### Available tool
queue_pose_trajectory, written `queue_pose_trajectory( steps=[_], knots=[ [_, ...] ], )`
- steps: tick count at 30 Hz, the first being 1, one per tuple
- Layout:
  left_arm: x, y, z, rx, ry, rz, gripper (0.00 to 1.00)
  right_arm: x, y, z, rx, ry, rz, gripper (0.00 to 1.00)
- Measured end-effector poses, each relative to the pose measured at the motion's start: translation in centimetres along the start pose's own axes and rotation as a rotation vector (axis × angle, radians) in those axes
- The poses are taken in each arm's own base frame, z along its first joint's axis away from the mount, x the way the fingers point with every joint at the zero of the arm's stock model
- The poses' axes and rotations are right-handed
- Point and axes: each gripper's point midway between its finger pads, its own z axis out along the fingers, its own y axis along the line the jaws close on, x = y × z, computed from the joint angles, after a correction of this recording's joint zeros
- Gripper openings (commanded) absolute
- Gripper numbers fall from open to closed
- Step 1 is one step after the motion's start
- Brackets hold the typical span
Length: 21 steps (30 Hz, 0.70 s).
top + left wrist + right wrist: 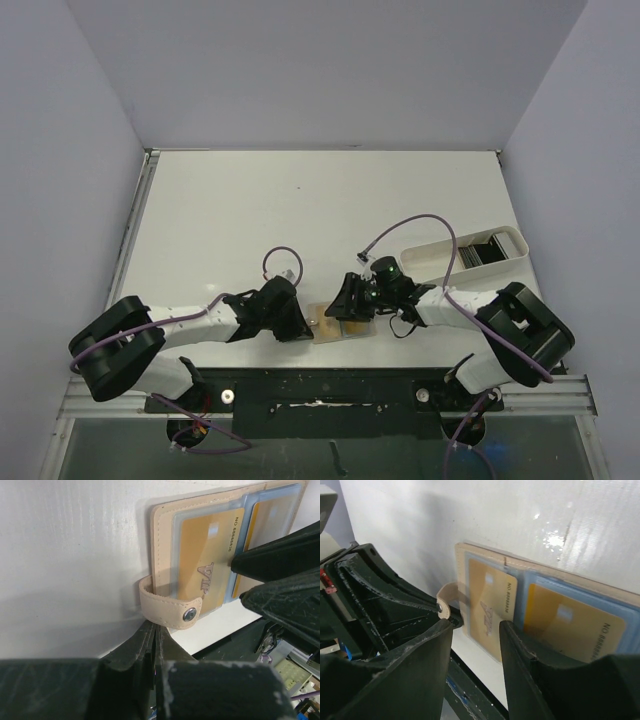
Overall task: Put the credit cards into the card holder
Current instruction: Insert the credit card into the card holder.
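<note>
The tan card holder point(340, 327) lies open flat at the table's near edge, between both grippers. Two gold credit cards point(205, 555) point(570, 625) sit in its clear pockets, one in each half. Its snap strap point(170, 607) curls up at the left end. My left gripper point(154, 627) is shut, its tips touching the underside of that strap; I see nothing between the jaws. My right gripper point(476, 625) hangs open low over the holder with nothing between its fingers; one finger point(520, 650) is by the middle fold, the other by the strap. Dark credit cards point(485, 250) stand in a tray.
A white oblong tray point(430, 258) lies at the right, behind my right arm. The black mounting rail point(320, 385) runs just below the table's near edge, close under the card holder. White walls enclose the table on three sides.
</note>
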Motion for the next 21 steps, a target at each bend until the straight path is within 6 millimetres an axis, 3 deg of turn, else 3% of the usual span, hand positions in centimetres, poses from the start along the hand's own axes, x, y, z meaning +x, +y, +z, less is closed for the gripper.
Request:
queue_pose_trajectory(
  steps=[10,16,21],
  knots=[
    [0.0,-0.1,0.1,0.005,-0.001,0.001,0.00,0.4,1.1,0.0,-0.056,0.006,-0.021,0.45],
    [0.0,-0.1,0.1,0.005,-0.001,0.002,0.00,-0.1,0.9,-1.7,-0.001,-0.049,-0.025,0.51],
    [-0.1,-0.1,0.1,0.006,-0.003,0.007,0.00,-0.7,-1.0,-3.2,0.121,-0.100,-0.028,0.54]
  ],
)
